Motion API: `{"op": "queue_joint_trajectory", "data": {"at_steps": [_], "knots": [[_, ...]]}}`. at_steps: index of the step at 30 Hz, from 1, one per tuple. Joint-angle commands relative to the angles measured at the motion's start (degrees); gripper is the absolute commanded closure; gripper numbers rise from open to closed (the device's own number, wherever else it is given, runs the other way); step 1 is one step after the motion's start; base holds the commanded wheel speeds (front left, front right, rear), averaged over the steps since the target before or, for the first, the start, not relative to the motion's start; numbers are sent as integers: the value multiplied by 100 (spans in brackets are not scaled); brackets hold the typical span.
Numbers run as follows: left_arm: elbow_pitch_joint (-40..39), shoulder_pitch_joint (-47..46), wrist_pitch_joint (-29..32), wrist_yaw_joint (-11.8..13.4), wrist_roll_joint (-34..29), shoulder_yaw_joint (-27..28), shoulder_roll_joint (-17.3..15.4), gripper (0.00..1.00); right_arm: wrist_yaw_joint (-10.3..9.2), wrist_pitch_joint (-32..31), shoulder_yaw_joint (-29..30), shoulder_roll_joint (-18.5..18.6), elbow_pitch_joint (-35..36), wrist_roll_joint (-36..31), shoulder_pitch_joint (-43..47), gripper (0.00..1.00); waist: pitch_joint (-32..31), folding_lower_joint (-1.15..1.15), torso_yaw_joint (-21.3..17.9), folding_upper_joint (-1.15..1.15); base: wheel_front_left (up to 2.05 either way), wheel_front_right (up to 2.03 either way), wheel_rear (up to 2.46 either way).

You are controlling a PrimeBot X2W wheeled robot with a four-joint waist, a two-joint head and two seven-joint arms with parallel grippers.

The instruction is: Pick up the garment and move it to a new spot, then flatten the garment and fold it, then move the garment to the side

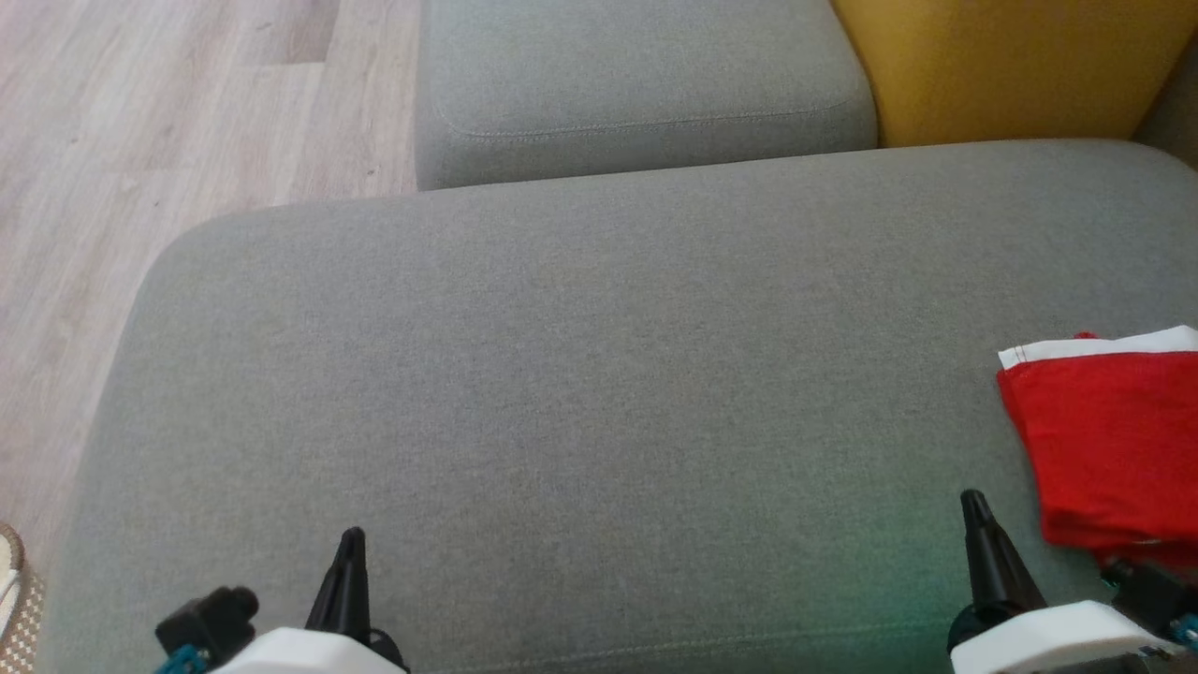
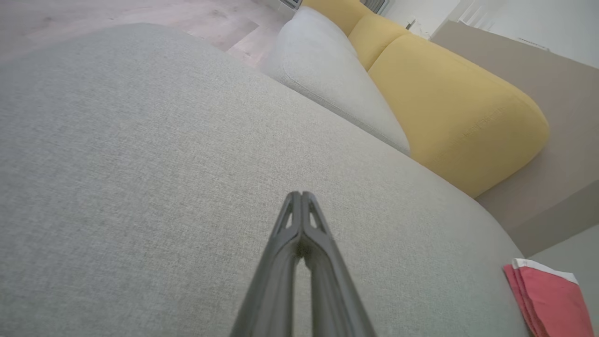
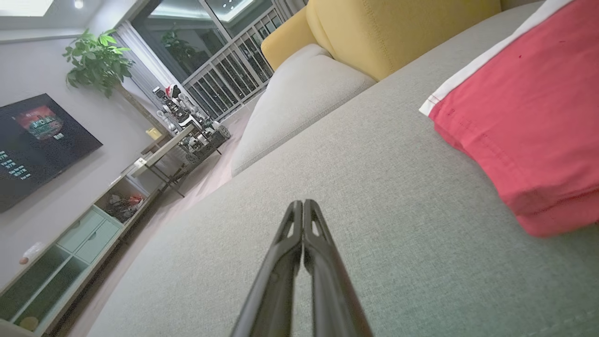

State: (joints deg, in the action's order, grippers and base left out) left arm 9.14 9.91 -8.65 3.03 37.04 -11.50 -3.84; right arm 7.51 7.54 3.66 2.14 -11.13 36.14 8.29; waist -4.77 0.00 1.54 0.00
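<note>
The garment (image 1: 1114, 440) is red with a white band along its far edge. It lies folded in a neat stack at the right edge of the grey sofa seat (image 1: 580, 374). It also shows at the lower right of the left wrist view as the garment (image 2: 550, 297) and large at the right of the right wrist view as the garment (image 3: 529, 117). My left gripper (image 1: 351, 543) (image 2: 301, 194) is shut and holds nothing, low at the front left of the seat. My right gripper (image 1: 973, 505) (image 3: 303, 203) is shut and empty too, just left of the garment and apart from it.
A second grey cushion (image 1: 636, 84) lies beyond the seat, with a yellow cushion (image 1: 1011, 65) to its right. Pale wood floor (image 1: 140, 140) runs along the left. The right wrist view shows a TV (image 3: 32, 145), a low cabinet (image 3: 70, 243) and a plant (image 3: 98, 58).
</note>
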Motion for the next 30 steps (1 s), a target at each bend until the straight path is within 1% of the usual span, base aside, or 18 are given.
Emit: {"op": "queue_joint_trajectory", "data": {"at_steps": [1,30], "knots": [[-151,-328,36,-61,182,164,-81,100,-1,-34,-3,64,156,191,-306,100,9,0,-3,0,0,0,0],[65,-767,465,-409,2147,627,-99,100,-1,-497,77,84,1,2109,-704,100,180,0,-56,0,0,0,0]]}}
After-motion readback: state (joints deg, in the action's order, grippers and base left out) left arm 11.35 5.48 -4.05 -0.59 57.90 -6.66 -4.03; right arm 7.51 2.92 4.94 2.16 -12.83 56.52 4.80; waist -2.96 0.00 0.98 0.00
